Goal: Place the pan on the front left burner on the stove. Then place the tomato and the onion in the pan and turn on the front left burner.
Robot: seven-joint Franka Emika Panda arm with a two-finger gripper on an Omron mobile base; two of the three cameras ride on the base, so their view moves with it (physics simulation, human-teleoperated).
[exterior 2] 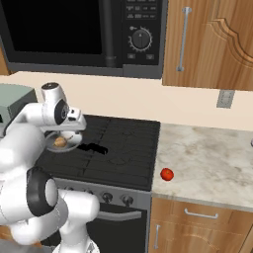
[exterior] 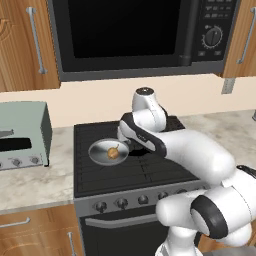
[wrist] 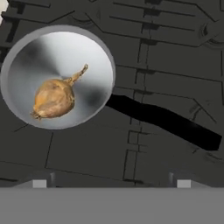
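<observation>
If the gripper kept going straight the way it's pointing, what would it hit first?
Most likely the bare black grate of the stove, between the pan holding the onion and the pan's black handle. The hand view looks down there, though depth is hard to judge.

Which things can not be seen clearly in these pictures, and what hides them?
- Gripper: hand view, fingertips cut by the bottom edge; open or shut is unclear.
- Shallow silver-grey metal pan: right base view, mostly behind the white arm.
- Dark round stove knobs: left base view, markings too small; right ones behind the arm.
</observation>
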